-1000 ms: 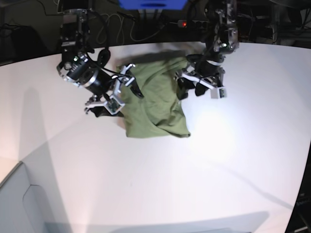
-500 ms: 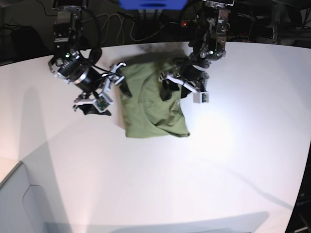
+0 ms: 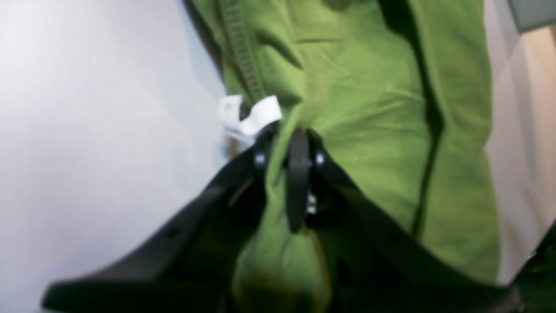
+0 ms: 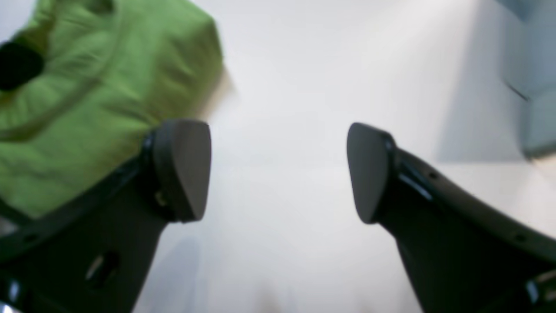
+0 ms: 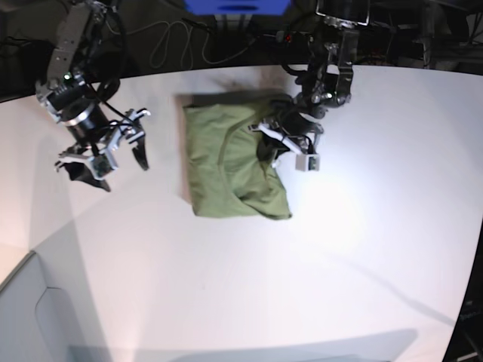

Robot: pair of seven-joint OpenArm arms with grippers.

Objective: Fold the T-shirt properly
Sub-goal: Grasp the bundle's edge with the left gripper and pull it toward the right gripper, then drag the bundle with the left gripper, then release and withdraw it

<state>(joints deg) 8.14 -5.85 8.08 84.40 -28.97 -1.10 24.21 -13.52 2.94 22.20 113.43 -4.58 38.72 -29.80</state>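
The olive-green T-shirt [image 5: 226,162] lies bunched in a rough rectangle on the white table [image 5: 339,249], at the middle back. My left gripper [image 5: 270,145] rests on the shirt's right side. In the left wrist view the left gripper [image 3: 289,145] is shut on a fold of the T-shirt [image 3: 369,108], right by the ribbed collar and a white label [image 3: 251,114]. My right gripper [image 5: 106,157] hangs over bare table to the left of the shirt, apart from it. The right gripper [image 4: 278,171] stands open with nothing between its fingers, and the T-shirt [image 4: 100,82] shows at the upper left.
A blue box [image 5: 238,6], cables and a power strip with a red light [image 5: 285,35] sit behind the table's back edge. A grey bin [image 5: 30,317] fills the lower left corner. Both arms reach in from the back.
My right gripper has pulled away leftward from the shirt's left edge. My left gripper has slid a little left onto the shirt and closed on the cloth near the collar.
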